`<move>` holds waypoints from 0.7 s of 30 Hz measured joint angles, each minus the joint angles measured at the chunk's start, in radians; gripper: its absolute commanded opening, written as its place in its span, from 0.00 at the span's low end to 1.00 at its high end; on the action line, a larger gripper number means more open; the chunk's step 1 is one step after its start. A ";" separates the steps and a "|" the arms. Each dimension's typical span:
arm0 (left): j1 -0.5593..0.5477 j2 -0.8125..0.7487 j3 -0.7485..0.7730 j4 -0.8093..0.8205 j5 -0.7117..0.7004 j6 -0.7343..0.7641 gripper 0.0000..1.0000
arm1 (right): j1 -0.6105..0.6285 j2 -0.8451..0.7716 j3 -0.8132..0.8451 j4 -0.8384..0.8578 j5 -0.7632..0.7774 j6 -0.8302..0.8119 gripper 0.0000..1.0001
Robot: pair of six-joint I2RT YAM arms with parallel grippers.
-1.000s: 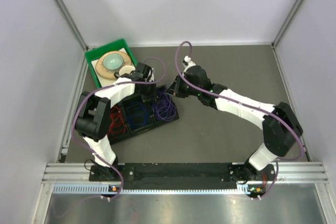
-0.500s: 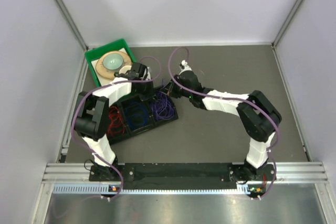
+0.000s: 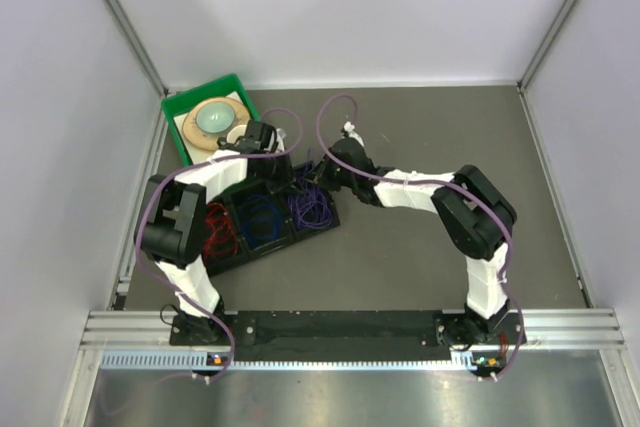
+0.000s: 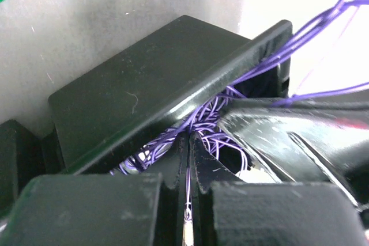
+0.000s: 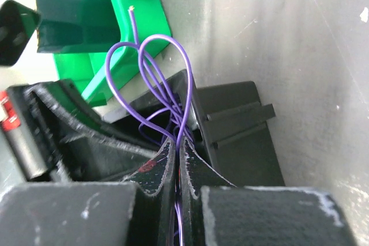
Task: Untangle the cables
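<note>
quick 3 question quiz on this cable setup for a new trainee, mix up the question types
1. True or false: the right end effector is shut on purple cables.
2. Which colour lies in the middle compartment of the black tray? A red, B blue, C green.
3. Fill in: the left end effector pinches a ____ strand.

Key: 1 true; 2 B, the blue cables; 3 purple.
</note>
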 measured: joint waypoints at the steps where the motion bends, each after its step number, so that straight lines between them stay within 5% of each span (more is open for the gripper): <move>1: 0.000 -0.002 0.000 0.000 0.000 -0.002 0.00 | 0.000 0.009 0.013 -0.008 0.000 0.006 0.00; 11: 0.003 -0.077 0.000 -0.006 -0.033 -0.014 0.09 | 0.014 0.064 0.092 -0.082 0.012 0.035 0.00; 21: 0.006 -0.122 0.000 -0.020 -0.069 -0.003 0.52 | 0.015 0.093 0.138 -0.115 0.012 0.049 0.00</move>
